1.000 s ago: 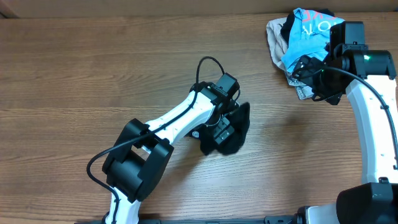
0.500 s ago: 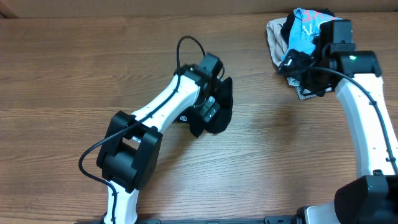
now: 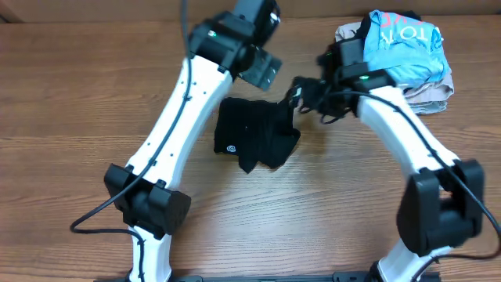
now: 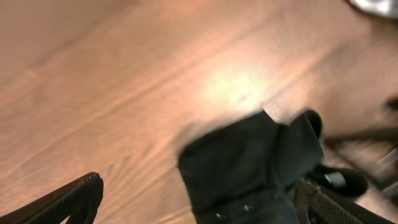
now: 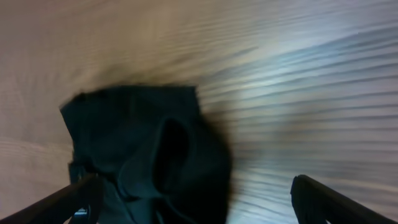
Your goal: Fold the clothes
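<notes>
The black garment (image 3: 254, 135) lies crumpled on the wooden table, its small round white logo (image 3: 229, 146) at its left edge. My left gripper (image 3: 262, 69) is open and empty, raised above the garment's far edge. In the left wrist view the garment (image 4: 249, 165) sits below the spread fingers (image 4: 198, 183), with tiny pale buttons showing. My right gripper (image 3: 301, 88) is open and empty, just right of the garment's top right corner. In the right wrist view the garment (image 5: 140, 140) lies between the fingers (image 5: 196, 183), toward the left one.
A pile of other clothes sits at the table's far right corner: a light blue shirt with white lettering (image 3: 403, 43) on top of beige folded garments (image 3: 429, 90). Both arms' bases stand at the front edge.
My left gripper has moved away from the black garment and risen toward the back. The garment still lies on the table. My right arm has swung left from the pile to the garment.
</notes>
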You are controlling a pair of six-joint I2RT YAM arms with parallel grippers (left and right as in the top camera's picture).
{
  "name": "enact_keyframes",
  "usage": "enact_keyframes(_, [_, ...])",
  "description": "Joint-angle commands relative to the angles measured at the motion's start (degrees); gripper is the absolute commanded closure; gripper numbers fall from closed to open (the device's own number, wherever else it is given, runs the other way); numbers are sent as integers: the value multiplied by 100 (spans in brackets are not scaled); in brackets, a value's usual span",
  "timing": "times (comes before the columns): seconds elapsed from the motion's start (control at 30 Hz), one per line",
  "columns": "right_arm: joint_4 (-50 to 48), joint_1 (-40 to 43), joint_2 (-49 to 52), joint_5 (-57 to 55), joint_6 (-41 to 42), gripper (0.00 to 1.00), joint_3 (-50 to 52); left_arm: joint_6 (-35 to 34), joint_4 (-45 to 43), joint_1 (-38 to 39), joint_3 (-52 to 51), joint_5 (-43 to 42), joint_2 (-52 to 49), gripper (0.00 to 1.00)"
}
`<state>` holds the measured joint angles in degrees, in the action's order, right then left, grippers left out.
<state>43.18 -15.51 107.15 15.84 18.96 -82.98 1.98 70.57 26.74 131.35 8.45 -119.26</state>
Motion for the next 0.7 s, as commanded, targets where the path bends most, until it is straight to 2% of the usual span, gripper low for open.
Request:
enact_keyframes(0.0, [-94,-306,297,103,-138,0,59,-181,79,-304,245,50,92,0])
enact_keyframes(0.27, [-138,-691,990,144,136,0,155,-179,361,-763,243,-144,90,0])
enact_keyframes(0.43, [-380,-802,1462,170,647,2,160,-177,435,-901,243,-273,90,0])
enact_keyframes(0.57, [-739,-839,1600,918,791,20,160,-155,442,-940,243,-275,87,0])
enact_keyframes(0.63, [-1032,-839,1598,1545,791,38,160,-155,437,-953,243,-271,87,0])
enact_keyframes(0.67, [-1191,-839,1598,1845,791,51,160,-155,437,-953,243,-271,87,0])
